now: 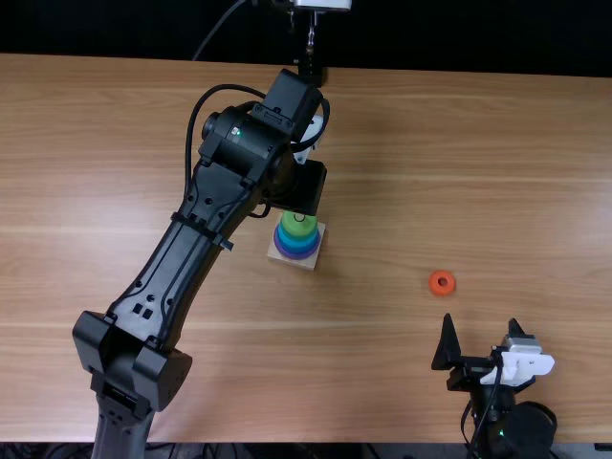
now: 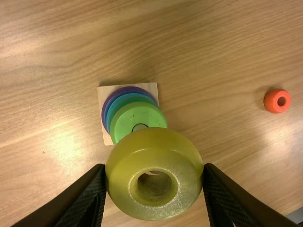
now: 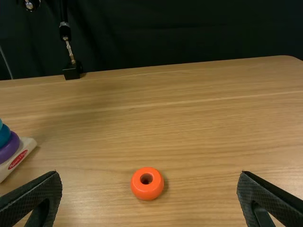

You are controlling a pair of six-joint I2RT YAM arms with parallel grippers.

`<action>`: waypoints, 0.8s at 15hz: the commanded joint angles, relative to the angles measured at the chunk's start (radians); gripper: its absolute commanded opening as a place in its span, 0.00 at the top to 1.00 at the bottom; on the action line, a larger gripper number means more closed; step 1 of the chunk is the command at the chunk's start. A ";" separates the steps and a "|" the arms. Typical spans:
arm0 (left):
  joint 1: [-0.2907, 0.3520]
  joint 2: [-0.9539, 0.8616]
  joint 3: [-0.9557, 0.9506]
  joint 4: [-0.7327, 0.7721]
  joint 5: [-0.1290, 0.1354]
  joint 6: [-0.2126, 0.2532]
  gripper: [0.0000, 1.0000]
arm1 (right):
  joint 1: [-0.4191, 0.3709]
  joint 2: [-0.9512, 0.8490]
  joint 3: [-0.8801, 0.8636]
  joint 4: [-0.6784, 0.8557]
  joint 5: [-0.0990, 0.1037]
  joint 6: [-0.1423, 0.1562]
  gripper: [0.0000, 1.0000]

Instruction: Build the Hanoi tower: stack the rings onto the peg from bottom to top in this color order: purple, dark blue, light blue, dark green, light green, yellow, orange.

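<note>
Snugly within the left end effector (image 1: 304, 187), the yellow ring (image 2: 154, 153).

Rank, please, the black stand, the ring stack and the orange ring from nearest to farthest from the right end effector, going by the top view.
From the right end effector:
1. Orange ring: just beyond its fingertips, slightly left.
2. Ring stack: farther left, on its wooden base.
3. Black stand: left, at the table's far edge.

A black curtain (image 3: 189, 33) hangs behind the wooden table (image 3: 213, 123).
</note>
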 commanded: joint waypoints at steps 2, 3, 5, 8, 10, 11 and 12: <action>-0.012 0.025 0.030 -0.002 0.003 -0.003 1.00 | -0.011 -0.025 -0.048 -0.069 0.012 -0.005 0.00; -0.012 0.026 0.030 -0.002 0.003 -0.005 1.00 | -0.011 -0.025 -0.048 -0.069 0.012 -0.005 0.00; -0.014 0.028 0.028 -0.002 0.003 -0.018 1.00 | -0.011 -0.025 -0.048 -0.069 0.012 -0.005 0.00; -0.028 0.029 0.025 0.000 0.003 -0.042 1.00 | -0.011 -0.025 -0.048 -0.069 0.012 -0.005 0.00; -0.034 0.051 0.025 -0.002 0.003 -0.042 1.00 | -0.011 -0.025 -0.048 -0.069 0.012 -0.005 0.00; -0.040 0.052 0.025 0.000 0.003 -0.042 1.00 | -0.011 -0.025 -0.048 -0.069 0.012 -0.005 0.00; -0.040 0.052 0.027 0.000 0.003 -0.042 1.00 | -0.011 -0.025 -0.048 -0.069 0.012 -0.005 0.00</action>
